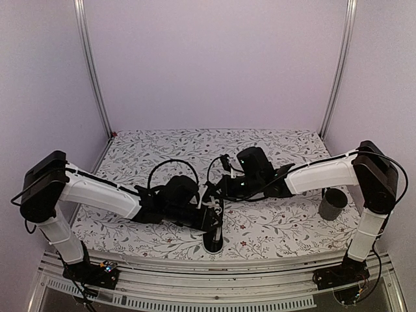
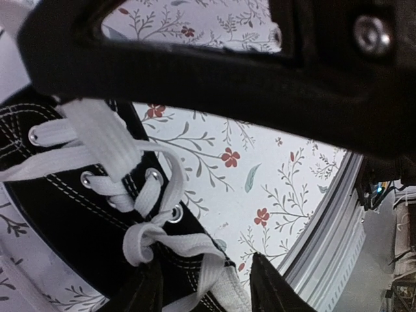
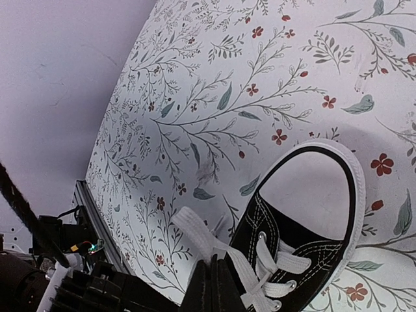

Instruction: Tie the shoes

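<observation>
The black sneaker (image 1: 214,233) with a white toe cap lies on the floral table (image 1: 273,224) between my two grippers. In the left wrist view its eyelets and crossed white laces (image 2: 140,195) fill the lower left. My left gripper (image 2: 205,291) is open, and its fingers (image 2: 270,287) straddle the shoe's collar and a lace strand. In the right wrist view the shoe (image 3: 305,227) shows its toe cap. My right gripper (image 3: 213,286) is shut on a folded white lace (image 3: 195,233) beside the shoe's left side. In the top view the left gripper (image 1: 198,211) and the right gripper (image 1: 222,188) sit close over the shoe.
A dark grey mug (image 1: 333,205) stands at the right, near the right arm's base. The table's metal front rail (image 2: 338,234) runs close to the shoe. Purple walls close in the back and sides.
</observation>
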### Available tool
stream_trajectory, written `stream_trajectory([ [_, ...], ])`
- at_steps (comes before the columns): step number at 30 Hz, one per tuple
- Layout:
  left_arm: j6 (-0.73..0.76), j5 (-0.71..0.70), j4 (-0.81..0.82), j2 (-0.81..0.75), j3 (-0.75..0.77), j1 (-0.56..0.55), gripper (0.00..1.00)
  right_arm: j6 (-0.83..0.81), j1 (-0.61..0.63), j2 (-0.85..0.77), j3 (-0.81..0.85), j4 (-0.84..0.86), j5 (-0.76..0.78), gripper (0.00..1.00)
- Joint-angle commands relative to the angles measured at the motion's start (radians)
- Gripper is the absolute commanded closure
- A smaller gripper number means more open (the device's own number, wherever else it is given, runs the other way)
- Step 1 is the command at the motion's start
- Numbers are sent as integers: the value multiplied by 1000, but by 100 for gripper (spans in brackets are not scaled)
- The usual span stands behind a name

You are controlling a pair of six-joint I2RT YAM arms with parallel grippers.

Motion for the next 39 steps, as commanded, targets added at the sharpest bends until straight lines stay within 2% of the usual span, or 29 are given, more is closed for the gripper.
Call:
stream_trajectory([
  [1,17,-71,-64,28,42,-16,56,10,-4,-34,-20,21,4,98],
  [5,18,-111,-95,15,51,-23,70,12,-5,-37,-27,25,7,98],
  [17,16,-115,-102,-82,20,-27,99,15,-9,-71,-61,25,25,98],
  [21,52,-102,-113,-118,18,-24,100,9,-11,-73,-67,27,7,98],
  [29,243,-52,-104,-174,6,-16,100,-54,24,29,36,31,-160,98],
  [39,248,-29,-74,-205,-49,16,100,-68,77,159,148,59,-318,98],
])
